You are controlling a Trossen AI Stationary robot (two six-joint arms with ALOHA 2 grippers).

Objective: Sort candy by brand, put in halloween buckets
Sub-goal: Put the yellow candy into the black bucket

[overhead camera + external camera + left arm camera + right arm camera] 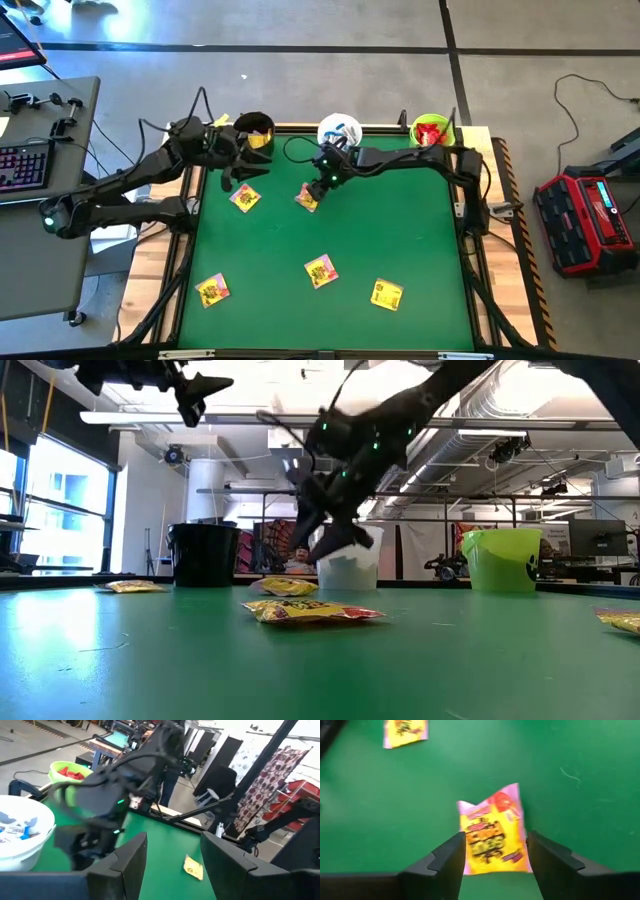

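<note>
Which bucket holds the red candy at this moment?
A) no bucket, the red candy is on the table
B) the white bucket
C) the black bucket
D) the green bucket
D: in the high view the green bucket at the table's far right corner shows red candy inside, while the white bucket holds white-and-blue packets.

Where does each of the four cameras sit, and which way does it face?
High: overhead, straight down; both arms, green mat.
Low: table height, level toward black bucket, white bucket, green bucket; arms above.
Left wrist: past own fingers toward right arm.
Right wrist: down between own fingers onto yellow packet.
Shared by all but left wrist: that packet.
</note>
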